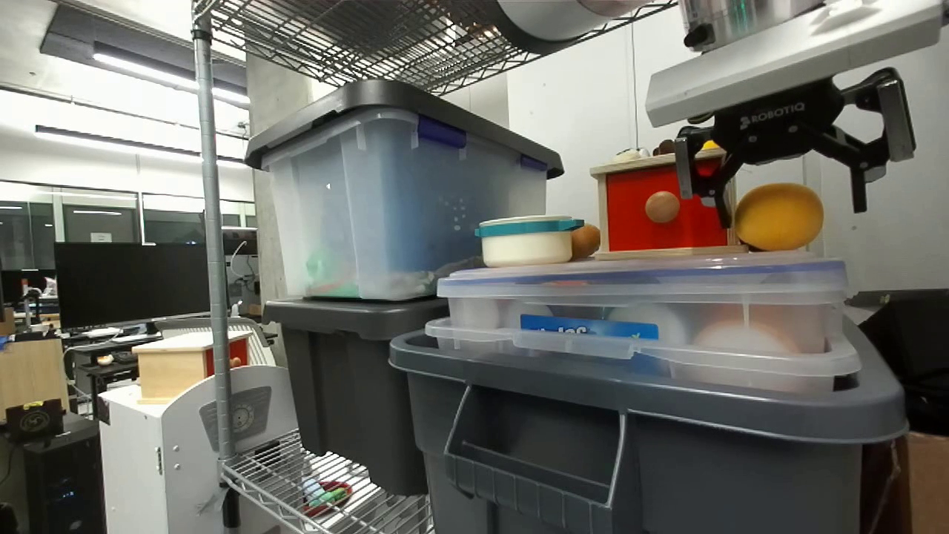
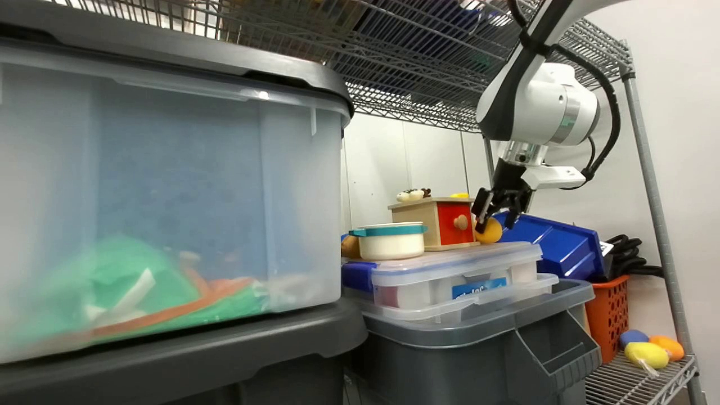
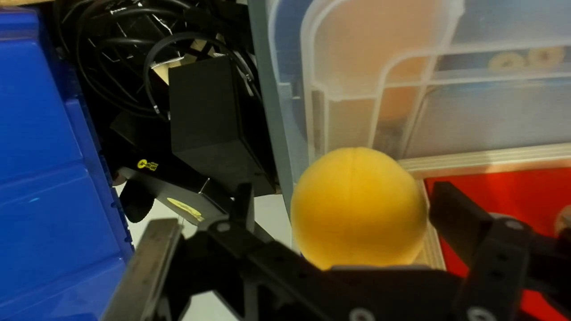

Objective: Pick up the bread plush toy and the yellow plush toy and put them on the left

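1. Gripper [image 1: 791, 208], upper right of an exterior view: jaws spread wide, nothing gripped; fingertips point down, one to each side of the yellow plush toy [image 1: 780, 216] as pictured
2. Yellow plush toy: right of frame there, just below and right of centre in the wrist view; rests on the clear container [image 1: 667, 295], just beside the red-fronted box [image 1: 667, 233]
3. Why so wide, my reading: round, broad target; both fingers must pass its fullest part before closing, so I take this as the approach to a grasp
4. Box presumably sets the tight side: in the wrist view the finger right of frame lies at the toy's edge, overlapping the red front; contact cannot be told; a gap shows on the left
5. Probable bread plush toy [image 1: 585, 242]: tan-brown, rounded, peeping out right of the cream pot [image 1: 526, 247], mid-frame; mostly hidden, identity unsure
6. Container rests atop the dark grey bin [image 1: 726, 471], lower right; serves, I judge, as a raised worktop
7. Toy lies near the container's end; an off-centre squeeze might roll it off, hence the value of centring first; soft-looking body should give under even pressure
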{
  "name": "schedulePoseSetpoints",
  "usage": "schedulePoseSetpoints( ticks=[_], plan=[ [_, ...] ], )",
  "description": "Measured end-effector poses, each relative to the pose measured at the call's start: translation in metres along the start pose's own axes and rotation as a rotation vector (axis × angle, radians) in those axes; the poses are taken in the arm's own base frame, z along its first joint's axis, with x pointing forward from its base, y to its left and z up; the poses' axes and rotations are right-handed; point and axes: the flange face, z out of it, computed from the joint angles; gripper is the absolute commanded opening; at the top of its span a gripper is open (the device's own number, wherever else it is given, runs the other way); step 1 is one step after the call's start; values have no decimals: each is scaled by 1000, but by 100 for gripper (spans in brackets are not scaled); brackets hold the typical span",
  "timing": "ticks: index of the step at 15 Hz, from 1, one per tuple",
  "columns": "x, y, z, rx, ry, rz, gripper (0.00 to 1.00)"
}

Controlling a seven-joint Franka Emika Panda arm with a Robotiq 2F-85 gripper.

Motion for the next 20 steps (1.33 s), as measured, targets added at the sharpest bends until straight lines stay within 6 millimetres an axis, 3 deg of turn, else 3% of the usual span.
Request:
schedulePoseSetpoints(
  ticks=[6, 8, 11, 15, 16, 20],
  plan=[
    [1, -6, 3, 8, -2, -4, 74],
    [1, -6, 3, 7, -2, -5, 62],
    [1, -6, 3, 4, -4, -9, 32],
    [3, -6, 1, 0, -1, -17, 7],
    [3, -6, 1, -1, 0, -18, 3],
    [4, -6, -3, -1, 1, -18, 4]
  ],
)
